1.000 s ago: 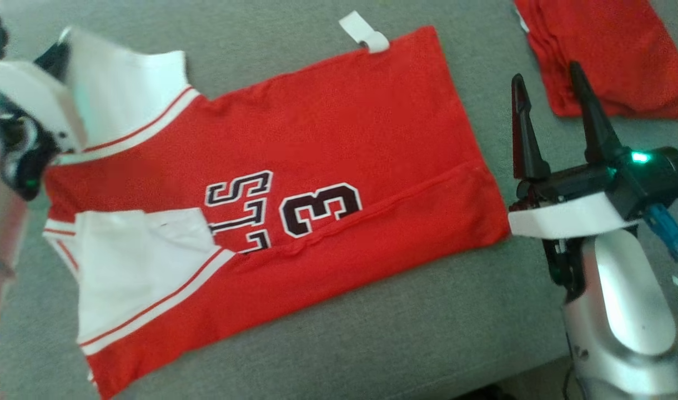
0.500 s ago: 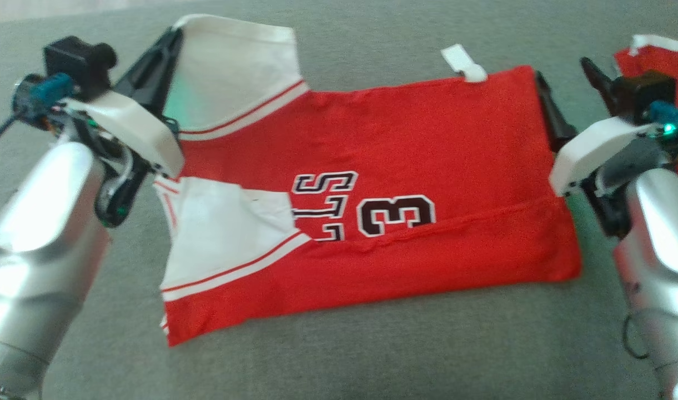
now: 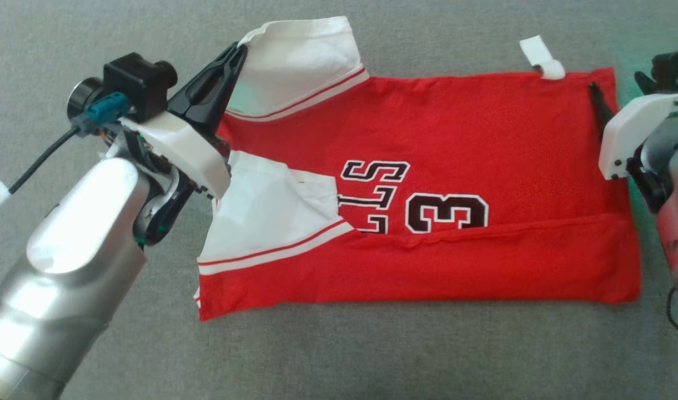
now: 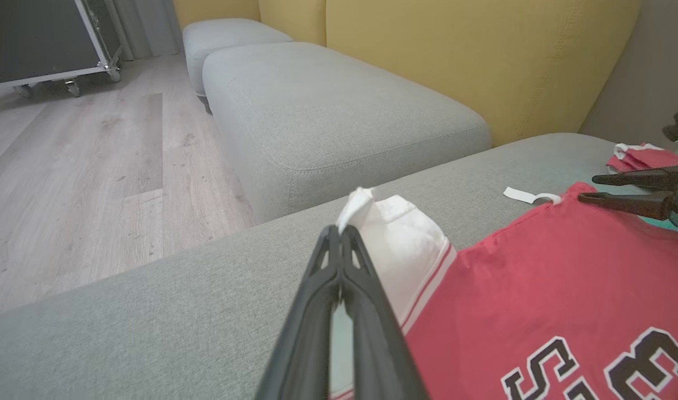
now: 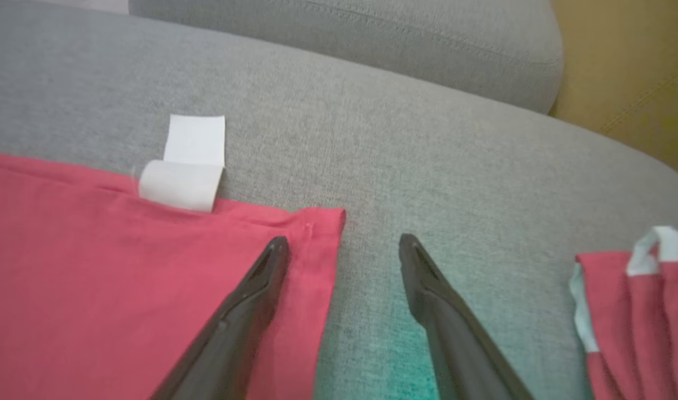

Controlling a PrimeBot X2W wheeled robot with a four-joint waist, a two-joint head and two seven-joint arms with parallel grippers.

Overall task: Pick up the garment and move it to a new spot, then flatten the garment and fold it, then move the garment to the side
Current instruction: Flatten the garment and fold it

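Observation:
A red jersey (image 3: pixel 455 139) with white sleeves and a black "3" lies flat on the grey cushion (image 3: pixel 372 355). At its far left, my left gripper (image 3: pixel 240 51) is shut on the edge of the upper white sleeve (image 3: pixel 300 61). In the left wrist view the sleeve (image 4: pixel 400 250) bunches up just past the closed fingertips (image 4: pixel 339 239). My right gripper (image 3: pixel 616 83) is open at the jersey's far right corner. In the right wrist view, one finger (image 5: pixel 261 278) rests on the red hem (image 5: pixel 316 233) and the other finger (image 5: pixel 427 289) on bare cushion.
A white tag (image 3: pixel 541 55) sticks out from the jersey's far edge. A folded red garment (image 5: pixel 638 311) lies to the right of my right gripper. Behind are a yellow backrest (image 4: pixel 483 55), another grey cushion (image 4: pixel 327 111), wooden floor (image 4: pixel 66 166) and a wheeled case (image 4: pixel 39 39).
The head camera has swung, shifting the whole picture rightward. Relative to the jersey, my right gripper has moved from beside the near hem to the far right corner. My left gripper stays at the sleeve.

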